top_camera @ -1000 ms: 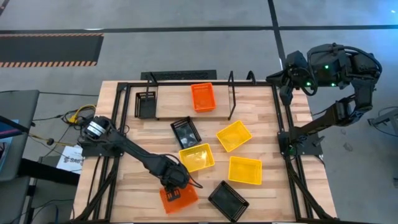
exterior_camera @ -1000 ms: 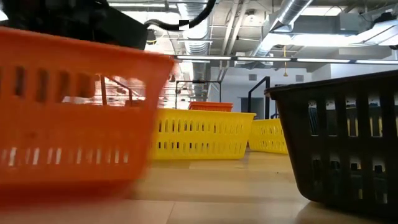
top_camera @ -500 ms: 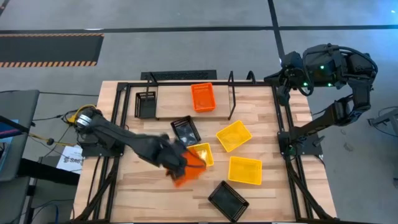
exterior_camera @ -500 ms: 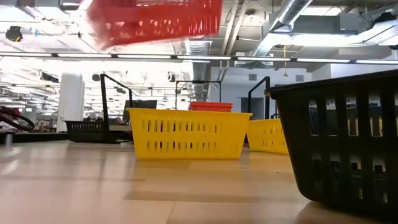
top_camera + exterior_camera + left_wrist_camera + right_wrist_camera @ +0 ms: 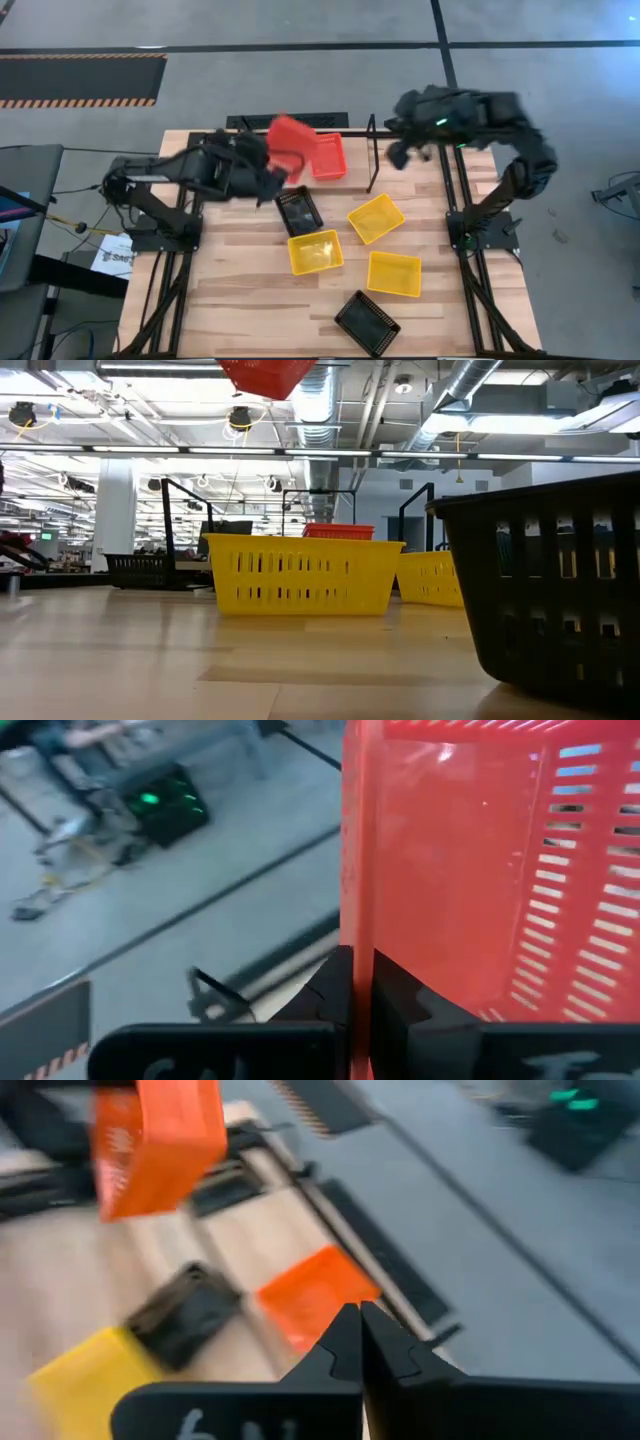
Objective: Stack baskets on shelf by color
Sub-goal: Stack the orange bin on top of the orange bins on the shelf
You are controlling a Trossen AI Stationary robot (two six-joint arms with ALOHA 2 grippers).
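- Left tool closed on the rim wall of a red-orange basket; in the left wrist view both dark fingers clamp the thin wall edge, with the mesh side of the carried basket filling that view
- Carried basket now held tilted in the air above the shelf, just beside the red-orange basket already on the shelf; one second ago gripped low at the front edge of the tabletop, half a second ago lifted over the yellow basket
- Meaning for the task: transport nearly complete; judged next step is to level the basket and lower it into the shelved red-orange one
- Left arm stretched from its base at the left edge across the rear of the tabletop, wrist turned so the basket hangs on edge
- Right tool closed and empty, fingers pressed together in the right wrist view; swung in from its parked pose off the right side to just beyond the shelf's right end loop
- Black basket on the tabletop, just left of the shelf
- Remaining on the tabletop: three yellow baskets, three black baskets
- Risk: tilted basket may catch the shelved basket's rim on descent
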